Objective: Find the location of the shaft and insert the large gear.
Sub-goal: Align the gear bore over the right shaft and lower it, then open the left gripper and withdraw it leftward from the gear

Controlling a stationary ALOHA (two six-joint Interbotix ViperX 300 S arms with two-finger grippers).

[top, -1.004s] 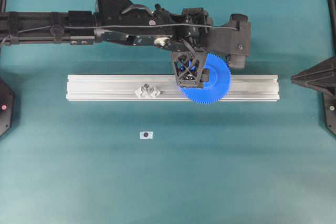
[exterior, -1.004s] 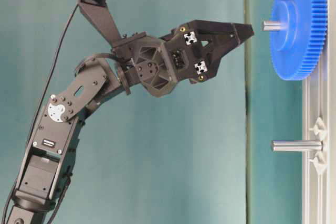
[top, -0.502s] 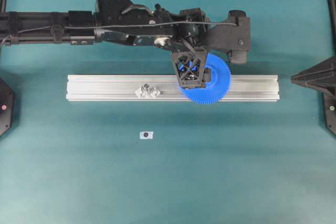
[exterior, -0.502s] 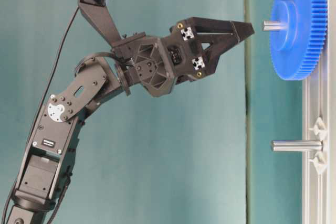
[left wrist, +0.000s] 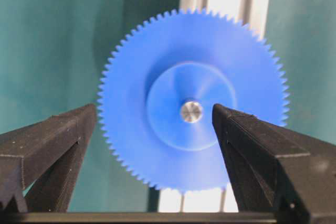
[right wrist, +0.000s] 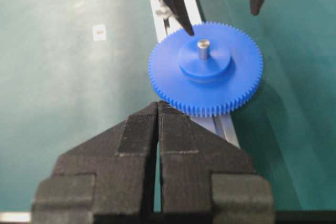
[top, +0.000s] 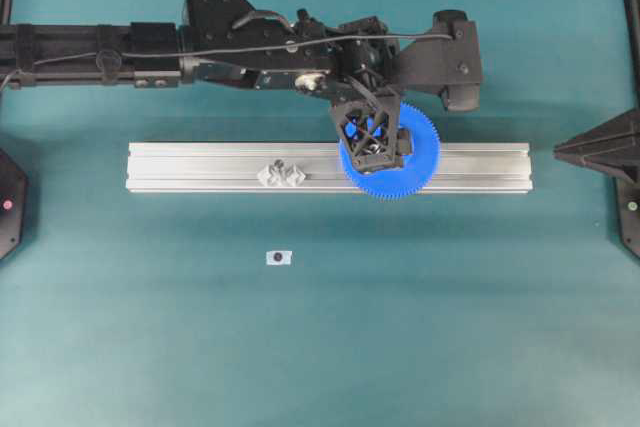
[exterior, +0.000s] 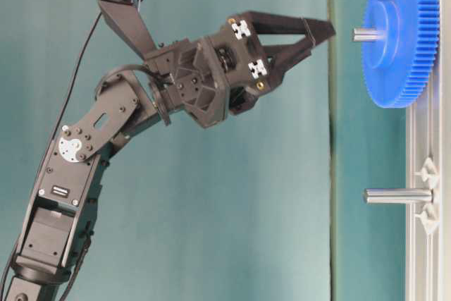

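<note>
Large gear seated on its shaft.

In the overhead view's centre it lies on the aluminium rail; left hand hovers clear, fingers apart; right hand pressed together, empty.

Blue toothed gear with raised round hub, seated flat on grey shaft, pin tip poking through its centre hole, overhanging the rail

The left arm reaches out with its left pincer spread wide and holding nothing, while the right pincer stays back, fingers pressed together
</note>
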